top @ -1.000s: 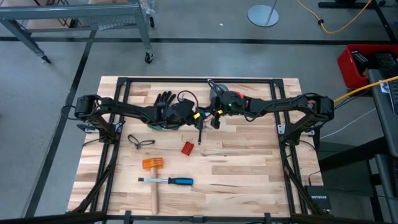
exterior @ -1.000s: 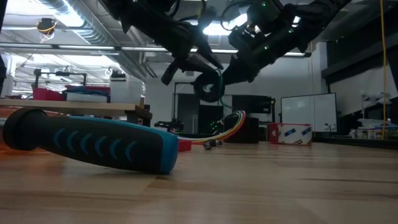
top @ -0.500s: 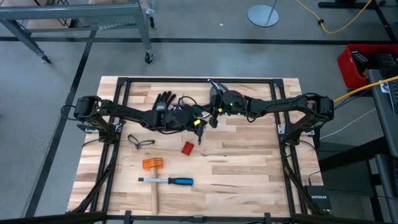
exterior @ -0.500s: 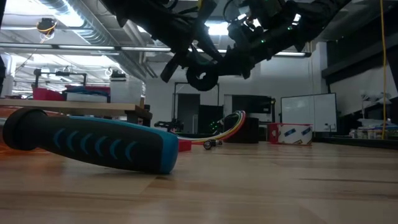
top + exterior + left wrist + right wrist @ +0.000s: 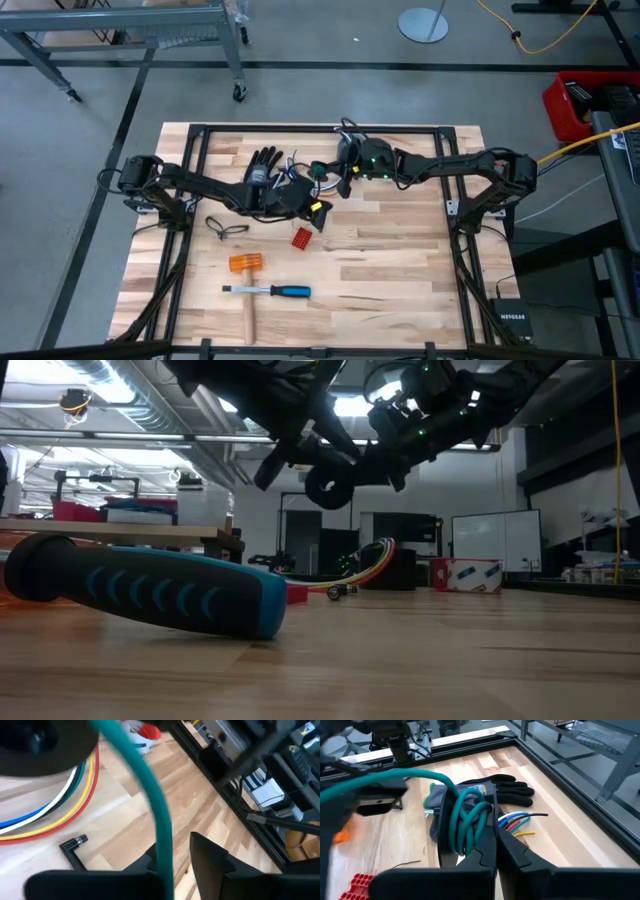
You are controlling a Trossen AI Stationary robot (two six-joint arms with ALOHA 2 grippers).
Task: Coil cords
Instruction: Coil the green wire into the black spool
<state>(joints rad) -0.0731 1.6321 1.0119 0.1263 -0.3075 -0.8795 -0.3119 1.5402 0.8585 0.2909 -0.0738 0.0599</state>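
Observation:
A green cord is partly wound into a coil (image 5: 467,827) of several loops, held by my shut right gripper (image 5: 496,820) above the table's far middle. From the coil a free stretch (image 5: 385,779) arcs across to my left gripper (image 5: 175,862), whose fingers stand on either side of it above the table's middle. Below on the table lie a bundle of blue, white, green, yellow and red cords (image 5: 50,812) and a black angled plug (image 5: 74,845). In the low view the coil (image 5: 325,485) hangs as a dark ring under the two grippers. My left gripper has the green cord's free stretch (image 5: 162,847) between its two fingers, lying against one finger (image 5: 145,865). The cord runs along the fingers and on upward, clear of the table. My right gripper holds the coil where its loops gather (image 5: 487,810) at the fingertips. The loops drape over the outer side of one finger (image 5: 480,855), and the exact pinch is hidden by them. The fingers slant down from the table's right, and the coil is clear of the table.
A black and grey glove (image 5: 495,787) lies at the far middle with coloured wire ends (image 5: 517,820) beside it. Nearer are a red block (image 5: 301,237), a thin black cord (image 5: 225,228), an orange hammer (image 5: 245,266) and a blue-handled chisel (image 5: 270,291). A black frame (image 5: 320,128) borders the table.
My left gripper has swung toward the table's near edge with the green cord between its fingers. The dark coil under my right gripper has risen a little in the low view and turned with the wrist.

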